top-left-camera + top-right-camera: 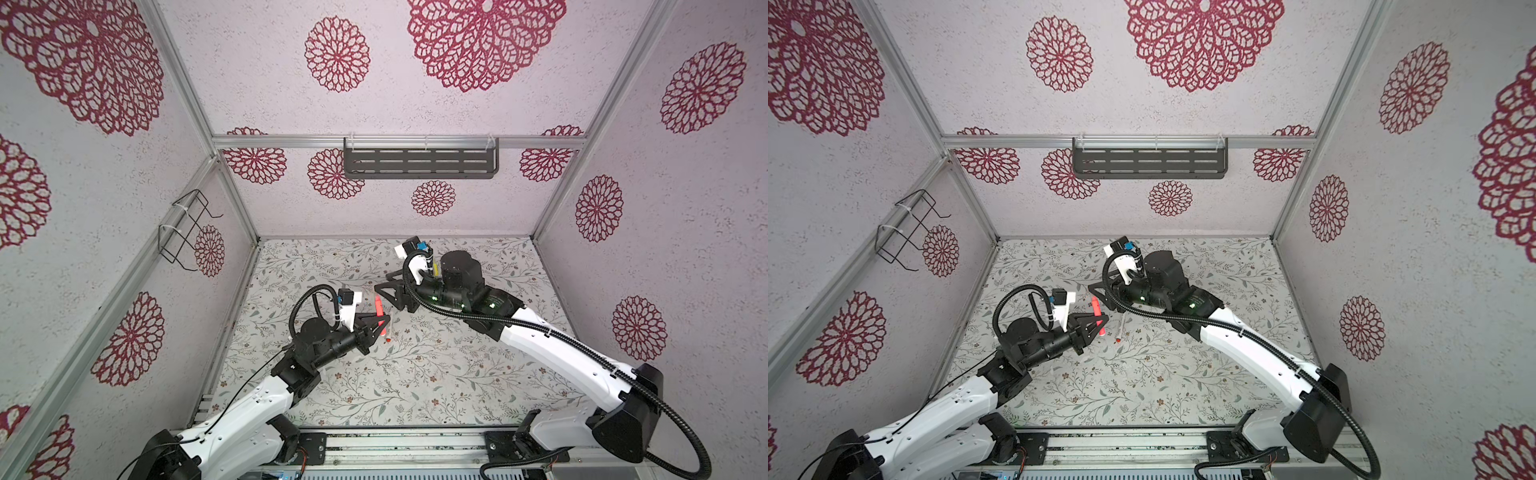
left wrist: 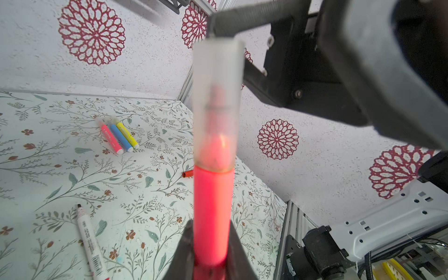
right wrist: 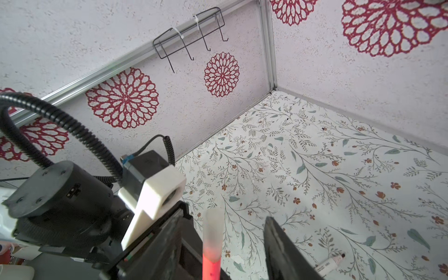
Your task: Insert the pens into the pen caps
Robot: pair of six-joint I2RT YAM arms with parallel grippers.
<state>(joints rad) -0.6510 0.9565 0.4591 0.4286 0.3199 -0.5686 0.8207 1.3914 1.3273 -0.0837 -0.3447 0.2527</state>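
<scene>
Both top views: left claw (image 1: 382,322) clenched on pen (image 1: 379,309), above table (image 1: 415,374) middle; right claw (image 1: 384,286) just beside pen top.
Left wrist: cap (image 2: 217,97) covers tip, rim at barrel shoulder.
Right wrist: right jaws spread, flanking cap, not touching.
Seating check: press cap along barrel axis, pen gripped firm.

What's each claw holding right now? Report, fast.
Left claw: shut on the red pen, pale cap on its tip.
Right claw: open, astride that cap, not gripping.
</scene>
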